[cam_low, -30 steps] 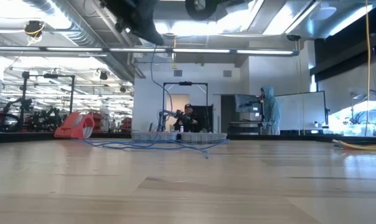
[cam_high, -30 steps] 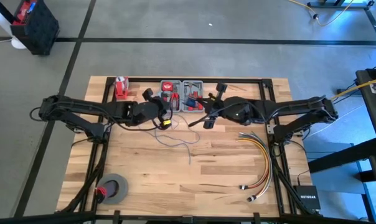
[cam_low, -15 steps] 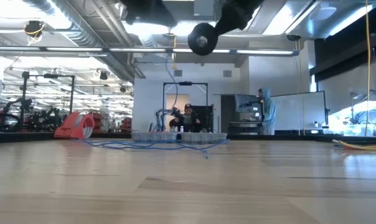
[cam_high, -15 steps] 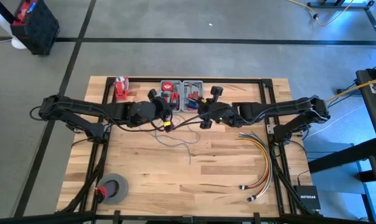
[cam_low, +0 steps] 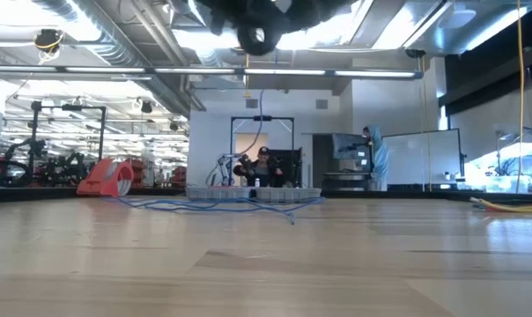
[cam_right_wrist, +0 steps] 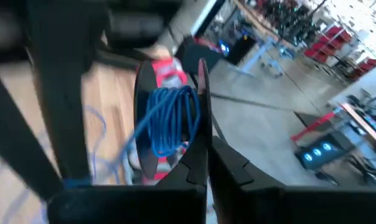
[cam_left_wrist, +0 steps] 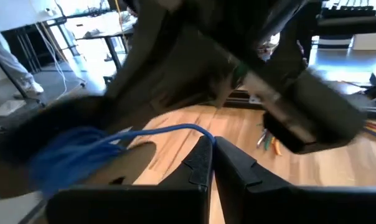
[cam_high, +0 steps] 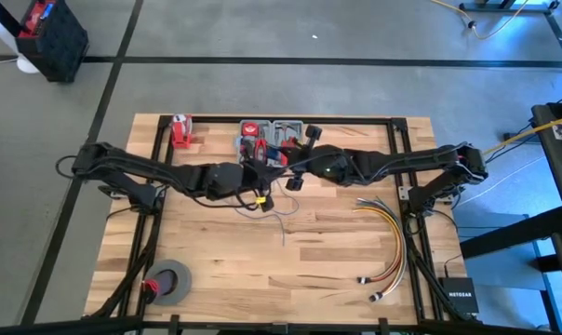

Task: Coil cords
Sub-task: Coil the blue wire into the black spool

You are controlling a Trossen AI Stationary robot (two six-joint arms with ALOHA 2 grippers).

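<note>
Cords [cam_high: 274, 216] trail loose on the desk near its far edge, running up into my left gripper [cam_high: 260, 197], clamped on a strand; my right gripper [cam_high: 293, 180] pinches the rim of a spool of blue cord.

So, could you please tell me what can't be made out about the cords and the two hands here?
- High view: the left hand and right hand overlap; arms hide the grip.
- Low view: the cords lie far off, plug ends too small.
- Right wrist view: the loose cords on the desk are blurred.
</note>
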